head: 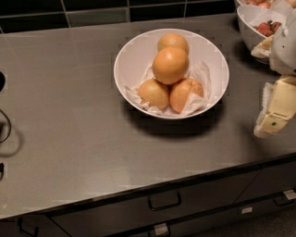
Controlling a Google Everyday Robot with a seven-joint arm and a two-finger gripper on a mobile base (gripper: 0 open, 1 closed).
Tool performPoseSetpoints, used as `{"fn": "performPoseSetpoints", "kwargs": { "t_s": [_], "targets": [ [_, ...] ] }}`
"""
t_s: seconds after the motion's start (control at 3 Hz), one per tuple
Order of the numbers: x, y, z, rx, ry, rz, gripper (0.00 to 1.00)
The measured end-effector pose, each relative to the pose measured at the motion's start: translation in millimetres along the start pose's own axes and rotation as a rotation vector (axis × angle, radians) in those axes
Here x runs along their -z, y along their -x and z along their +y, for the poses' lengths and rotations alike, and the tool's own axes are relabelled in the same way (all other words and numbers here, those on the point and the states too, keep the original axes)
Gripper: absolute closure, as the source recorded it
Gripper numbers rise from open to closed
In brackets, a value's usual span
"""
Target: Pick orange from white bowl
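The white bowl [134, 53] stands on the grey counter at centre back, lined with crumpled white paper. It holds several oranges. The orange [170, 65], the largest and brightest, sits on top in the middle. A paler orange [154, 93] lies at front left, a redder creased one [185, 94] at front right, another [173, 41] behind. My gripper [276, 109] is at the right edge of the view, to the right of the bowl and apart from it, cream-coloured and pointing down-left.
A second white bowl with red strawberries [261, 21] stands at the back right, partly behind the arm. A dark tiled wall [92, 11] runs along the back. The counter's front edge has drawers with handles [164, 202] below. Dark objects sit at the left edge.
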State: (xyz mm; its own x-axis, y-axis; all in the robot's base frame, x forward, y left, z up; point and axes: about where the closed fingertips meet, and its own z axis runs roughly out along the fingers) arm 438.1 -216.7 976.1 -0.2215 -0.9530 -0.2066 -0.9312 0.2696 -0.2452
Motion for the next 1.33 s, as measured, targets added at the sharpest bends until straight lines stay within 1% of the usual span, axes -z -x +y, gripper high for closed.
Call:
{"fn": "performPoseSetpoints", "kwargs": {
  "t_s": [0.33, 0.67, 1.33],
  "targets": [
    [0, 0, 0, 0.000, 0.000, 0.000, 0.00],
    [-4, 9, -10, 0.017, -0.006, -0.010, 0.00],
    [-17, 42, -46, 0.095, 0.009, -0.043, 0.00]
  ]
}}
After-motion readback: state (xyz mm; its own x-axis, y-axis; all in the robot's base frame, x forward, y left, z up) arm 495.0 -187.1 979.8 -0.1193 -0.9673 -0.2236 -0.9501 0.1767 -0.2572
